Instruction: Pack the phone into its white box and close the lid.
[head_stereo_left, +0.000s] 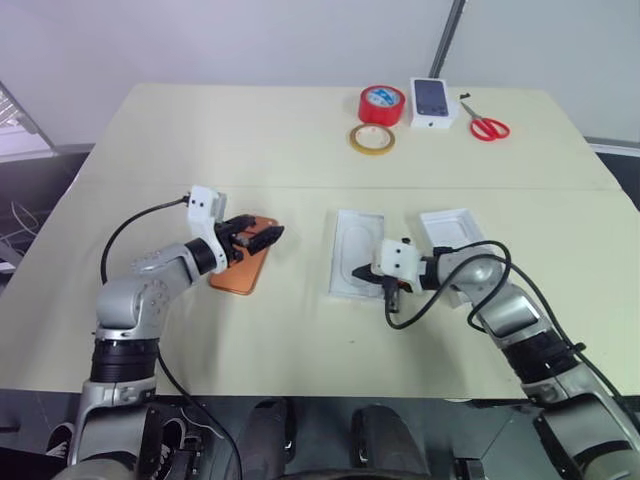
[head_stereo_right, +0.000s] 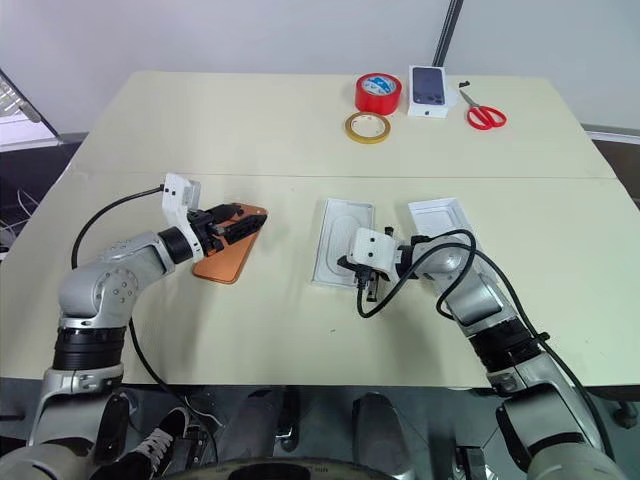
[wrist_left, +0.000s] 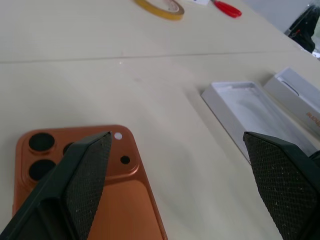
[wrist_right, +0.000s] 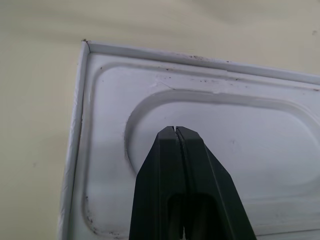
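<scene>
So from where I'm sitting, the big cream table (head_stereo_left: 300, 150) takes up pretty much everything, two tops pushed together with a seam running across.

Middle of the table, there's the white box half with the oval recess (head_stereo_left: 356, 250). Just to its right sits another white tray-type piece (head_stereo_left: 450, 228), partly behind my right arm. I honestly can't tell from here whether that one is the white box or the lid, so I'm not calling it. In the left wrist view I can see a brownish bit on the piece beyond that box half, but that's all I've got.

The phone (head_stereo_right: 228, 262) is on the left side of the table, lying flat with its orange back up and the camera lenses at the far end. It's well apart from the white pieces.

My left gripper (head_stereo_left: 258, 238) is over the far end of the phone, fingers spread wide with nothing between them. One finger sits above the lens cluster in the wrist view.

My right gripper (wrist_right: 176, 131) is pinched fully closed on nothing, tips hovering over the near end of the box half's recess.

Back edge of the table: a red tape roll (head_stereo_left: 382, 103), a small white box with a phone picture (head_stereo_left: 432, 101), a yellowish tape ring (head_stereo_left: 371, 139), and red-handled scissors (head_stereo_left: 487, 124).
</scene>
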